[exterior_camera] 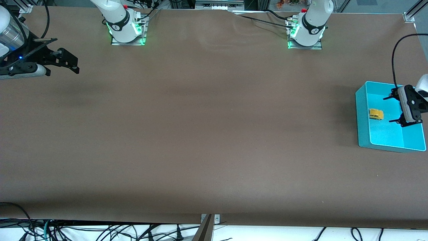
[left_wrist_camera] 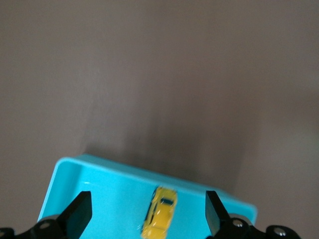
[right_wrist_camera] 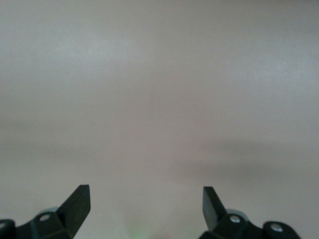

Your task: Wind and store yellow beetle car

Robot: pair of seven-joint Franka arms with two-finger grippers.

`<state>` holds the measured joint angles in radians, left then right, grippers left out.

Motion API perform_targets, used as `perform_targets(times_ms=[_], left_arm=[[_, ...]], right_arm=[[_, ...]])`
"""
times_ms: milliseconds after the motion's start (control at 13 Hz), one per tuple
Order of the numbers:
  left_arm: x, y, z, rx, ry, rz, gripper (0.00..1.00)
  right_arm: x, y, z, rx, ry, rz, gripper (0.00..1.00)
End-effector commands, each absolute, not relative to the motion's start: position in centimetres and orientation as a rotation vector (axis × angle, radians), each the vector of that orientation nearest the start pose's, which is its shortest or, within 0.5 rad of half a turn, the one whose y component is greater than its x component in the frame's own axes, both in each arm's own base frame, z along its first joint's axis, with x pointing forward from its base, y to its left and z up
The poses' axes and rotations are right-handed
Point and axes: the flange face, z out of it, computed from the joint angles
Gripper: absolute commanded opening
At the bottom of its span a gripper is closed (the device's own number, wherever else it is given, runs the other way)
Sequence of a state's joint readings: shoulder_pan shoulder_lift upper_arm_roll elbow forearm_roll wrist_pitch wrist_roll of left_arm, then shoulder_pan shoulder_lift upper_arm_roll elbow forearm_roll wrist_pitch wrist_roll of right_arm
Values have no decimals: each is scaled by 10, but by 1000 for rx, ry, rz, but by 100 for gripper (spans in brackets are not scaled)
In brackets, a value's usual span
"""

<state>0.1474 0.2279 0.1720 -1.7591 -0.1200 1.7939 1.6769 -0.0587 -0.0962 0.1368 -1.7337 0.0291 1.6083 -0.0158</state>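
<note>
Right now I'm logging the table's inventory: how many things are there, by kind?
Toy cars: 1, the yellow beetle car, lying in the bin.
Bins: 1, the turquoise bin.
Total: 2.
The left gripper hangs open over the bin; the right gripper waits open.

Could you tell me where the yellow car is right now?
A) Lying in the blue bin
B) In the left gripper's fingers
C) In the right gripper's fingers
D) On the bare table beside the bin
A: the car lies on the floor of the bin, and the open left gripper above holds nothing.
</note>
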Motion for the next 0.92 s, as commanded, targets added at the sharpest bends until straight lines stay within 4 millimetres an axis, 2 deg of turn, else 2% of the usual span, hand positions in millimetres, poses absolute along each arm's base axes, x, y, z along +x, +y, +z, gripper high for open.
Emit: perform_targets(times_ms=[0, 154, 385, 538, 692, 846], left_arm=[[594, 102, 474, -2769, 1898, 67, 100], [598, 63, 494, -2865, 1755, 57, 100], [594, 7, 520, -2981, 1509, 53, 100], [589, -33, 535, -3097, 1230, 58, 100], [582, -54, 550, -3211, 843, 63, 100], [574, -64, 561, -3266, 542, 102, 100]], right_arm=[[524, 49, 606, -3124, -145, 43, 100], [524, 48, 605, -3123, -143, 40, 100], [524, 48, 605, -3123, -143, 40, 100], [524, 47, 605, -3123, -143, 40, 100], [524, 48, 605, -3123, -143, 40, 100], [524, 48, 605, -3123, -143, 40, 100]])
